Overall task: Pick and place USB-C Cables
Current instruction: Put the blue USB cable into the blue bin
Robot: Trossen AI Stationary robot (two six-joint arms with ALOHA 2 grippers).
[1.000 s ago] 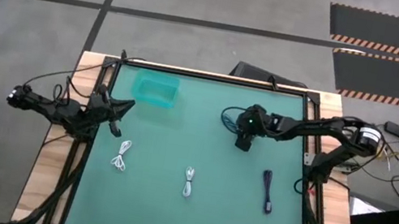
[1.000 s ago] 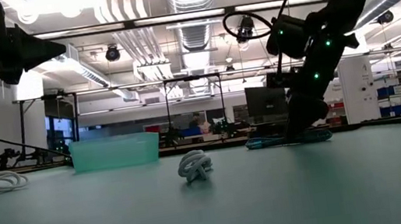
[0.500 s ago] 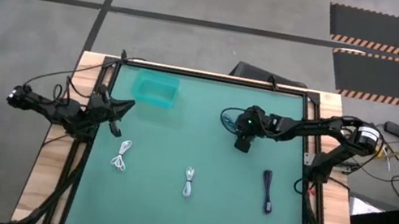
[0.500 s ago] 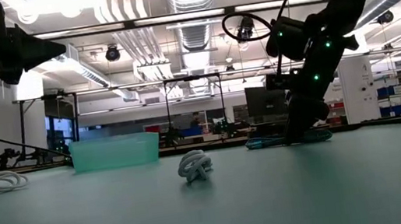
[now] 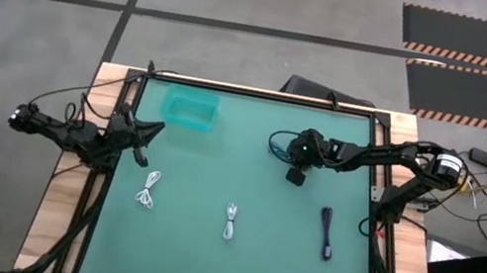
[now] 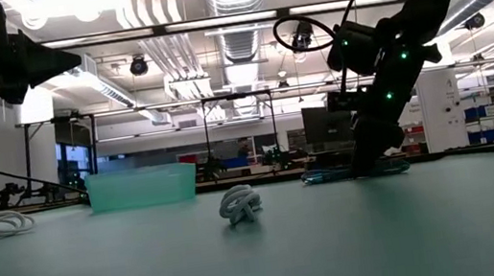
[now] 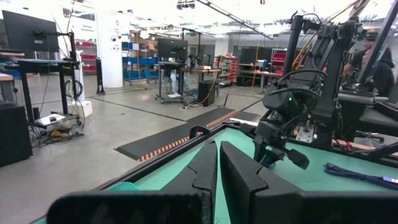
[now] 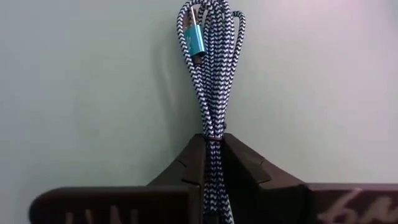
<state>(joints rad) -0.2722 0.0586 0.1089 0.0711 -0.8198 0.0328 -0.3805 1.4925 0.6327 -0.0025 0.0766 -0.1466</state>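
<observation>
The right gripper has just snapped closed — a second ago its fingers stood wide, and now they pinch the braided grey-teal cable bundle with the teal metal plug near the bundle's middle, as the right wrist view shows. In the high view that gripper sits low over the far right part of the green table mat, the cable's loop lying beside it on the mat. So the grasp looks made, but the lift has not begun.

The translucent teal plastic bin waits at the far left, well apart. Two small white cable bundles and a dark cable bundle lie along the near side. The left gripper hangs clenched and empty at the mat's left edge.
</observation>
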